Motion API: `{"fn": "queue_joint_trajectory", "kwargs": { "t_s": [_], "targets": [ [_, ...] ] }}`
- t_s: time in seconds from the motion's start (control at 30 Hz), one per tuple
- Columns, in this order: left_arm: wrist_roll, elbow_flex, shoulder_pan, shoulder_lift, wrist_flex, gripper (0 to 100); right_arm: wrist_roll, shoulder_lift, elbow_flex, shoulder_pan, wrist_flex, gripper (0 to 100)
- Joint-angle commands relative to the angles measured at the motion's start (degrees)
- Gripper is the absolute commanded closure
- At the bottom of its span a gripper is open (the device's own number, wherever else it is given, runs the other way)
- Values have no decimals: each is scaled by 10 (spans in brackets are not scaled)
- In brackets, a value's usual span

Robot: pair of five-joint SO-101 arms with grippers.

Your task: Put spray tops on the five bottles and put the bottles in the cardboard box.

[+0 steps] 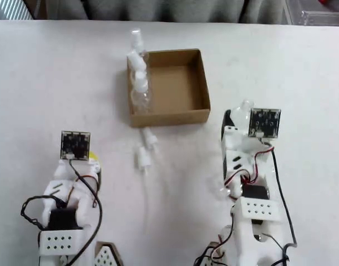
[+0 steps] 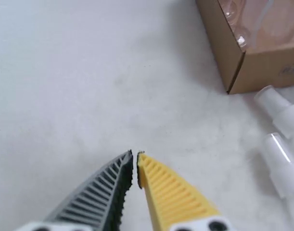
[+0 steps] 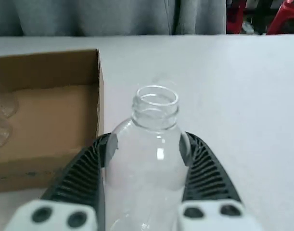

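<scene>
My right gripper is shut on a clear, uncapped bottle, held upright just right of the cardboard box; in the high view the bottle's mouth peeks out beyond the wrist camera. Capped bottles lie along the box's left wall, one spray head poking over the far rim. Two loose spray tops lie on the table in front of the box, seen too from the left wrist. My left gripper is shut and empty, low over bare table left of the tops.
The white table reaches all around the box. A grey curtain hangs beyond the far edge. Cables trail over both arm bases at the near edge. Open table lies between the two arms.
</scene>
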Motion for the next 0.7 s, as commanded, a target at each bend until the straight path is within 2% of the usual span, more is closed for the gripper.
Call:
{"fn": "queue_joint_trajectory", "kwargs": {
  "t_s": [0.0, 0.13, 0.3, 0.43, 0.67],
  "targets": [
    [7, -27, 11, -8, 9, 977, -6, -13, 31, -7, -132, 982],
    [7, -120, 15, -6, 89, 977, -6, -13, 53, -7, -161, 982],
    [8, -277, 72, -5, 193, 977, -6, -9, 55, -7, -161, 982],
    [47, -364, 106, 13, 224, 976, -6, -8, 55, -7, -160, 982],
    [60, -480, 149, 268, 223, 976, -6, -8, 63, -11, -160, 982]
  ]
}}
